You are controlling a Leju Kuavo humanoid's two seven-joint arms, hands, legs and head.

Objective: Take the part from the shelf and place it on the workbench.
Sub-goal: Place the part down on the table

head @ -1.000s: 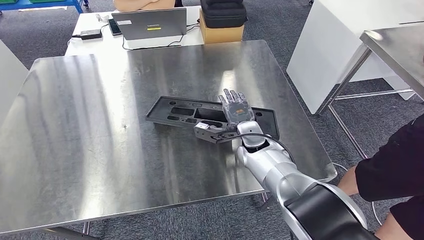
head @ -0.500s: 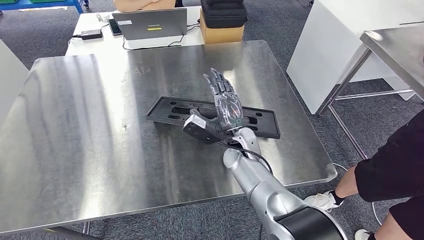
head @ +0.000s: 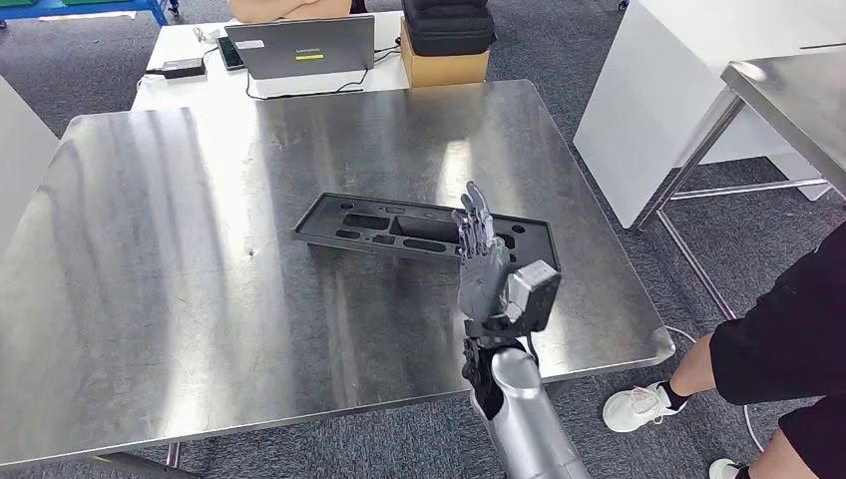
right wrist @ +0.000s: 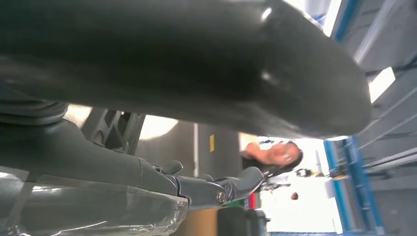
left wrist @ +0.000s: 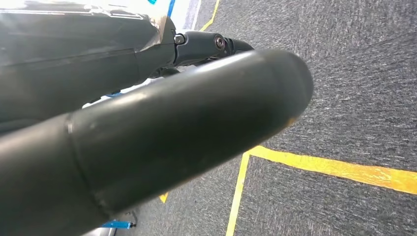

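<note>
we have drawn our right hand (head: 486, 267) back off the flat black moulded plastic part (head: 399, 229), now resting just beyond our straight, released fingers; placement looks finished.

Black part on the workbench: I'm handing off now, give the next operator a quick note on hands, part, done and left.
Right hand: open, holds nothing, fingers up and apart, raised over the near right side of the workbench, beside the part's right end.
Left hand: arm hangs toward the floor; it is open.
Black part: lies flat on the workbench, right of centre, nothing touching it.
Done: part is placed and released.
Left: pull the right arm clear; likely nothing more. A person stands near the table's right corner, so mind them.
</note>
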